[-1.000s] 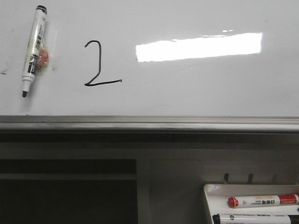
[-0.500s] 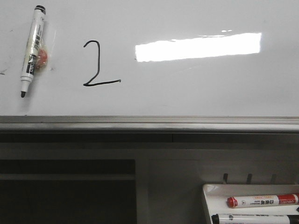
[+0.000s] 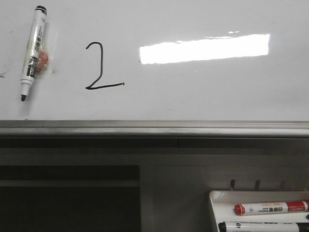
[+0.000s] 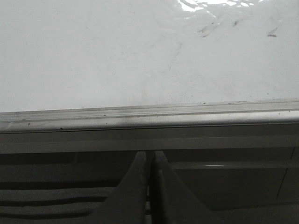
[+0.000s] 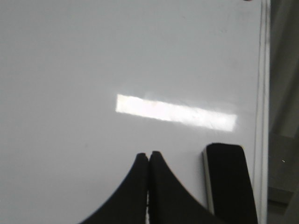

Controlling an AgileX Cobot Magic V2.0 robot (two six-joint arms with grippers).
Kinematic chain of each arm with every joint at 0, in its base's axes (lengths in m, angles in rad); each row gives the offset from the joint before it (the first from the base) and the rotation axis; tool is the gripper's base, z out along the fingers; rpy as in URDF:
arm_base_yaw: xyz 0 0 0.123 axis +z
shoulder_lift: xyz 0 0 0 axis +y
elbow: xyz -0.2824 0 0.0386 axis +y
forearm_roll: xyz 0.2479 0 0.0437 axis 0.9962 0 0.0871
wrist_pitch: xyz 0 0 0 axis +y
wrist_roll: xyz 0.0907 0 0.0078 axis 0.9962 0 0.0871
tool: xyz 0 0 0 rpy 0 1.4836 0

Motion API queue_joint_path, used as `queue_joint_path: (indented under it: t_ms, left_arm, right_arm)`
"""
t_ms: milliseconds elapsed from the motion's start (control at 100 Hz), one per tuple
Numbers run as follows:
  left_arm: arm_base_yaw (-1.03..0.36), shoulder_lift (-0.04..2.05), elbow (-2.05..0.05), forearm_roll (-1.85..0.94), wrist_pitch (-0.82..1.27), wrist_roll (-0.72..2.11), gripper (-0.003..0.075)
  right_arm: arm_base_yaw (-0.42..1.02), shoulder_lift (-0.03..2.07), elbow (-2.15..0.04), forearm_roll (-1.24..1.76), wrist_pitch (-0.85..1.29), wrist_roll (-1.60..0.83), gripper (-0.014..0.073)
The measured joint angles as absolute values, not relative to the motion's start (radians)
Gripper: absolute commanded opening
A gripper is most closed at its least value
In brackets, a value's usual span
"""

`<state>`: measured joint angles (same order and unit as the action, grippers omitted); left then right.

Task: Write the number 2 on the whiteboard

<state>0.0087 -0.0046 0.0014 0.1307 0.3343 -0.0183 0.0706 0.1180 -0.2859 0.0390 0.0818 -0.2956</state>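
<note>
The left gripper (image 4: 149, 186) has its fingers pressed together with nothing between them, and it hangs below the whiteboard's (image 4: 117, 56) grey edge strip (image 4: 149, 116), pointing up toward bare, faintly smudged board. The right gripper (image 5: 148, 186) is likewise closed and empty, its tips over plain white board near the bright light reflection (image 5: 175, 113), with a black block (image 5: 226, 182) (possibly an eraser, hard to tell) just beside it.

Neither gripper appears in the front view, so which arm is nearer the digit cannot be judged with confidence.

Out on the board, the number 2 (image 3: 101, 67) already stands drawn, left of the reflection and right of a marker (image 3: 33, 50) lying against the board. The digit reads upright: its long axis runs top to bottom, hook at the top, flat base stroke running off to the right. The marker lies almost parallel, cap up, tip down.

In the lower right, a tray (image 3: 215, 200) holds a red marker (image 3: 270, 208) and another marker (image 3: 263, 226). The writing looks finished, in my judgement.
</note>
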Motion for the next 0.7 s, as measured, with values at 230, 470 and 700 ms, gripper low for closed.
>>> queue_joint_path:
  t_ms: [230, 470, 700]
  left_arm:
    - [0.009, -0.005, 0.001, 0.131, 0.334, -0.018, -0.002]
    - [0.009, -0.005, 0.001, 0.131, 0.334, -0.018, -0.002]
    - [0.009, -0.005, 0.001, 0.133, 0.334, -0.018, -0.002]
  right_arm:
    - [0.004, 0.034, -0.116, 0.019, 0.075, -0.232, -0.0063]
    - [0.004, -0.01, 0.016, -0.005, 0.048, -0.116, -0.0063]
    - [0.004, -0.01, 0.016, -0.012, 0.195, -0.108, -0.0063]
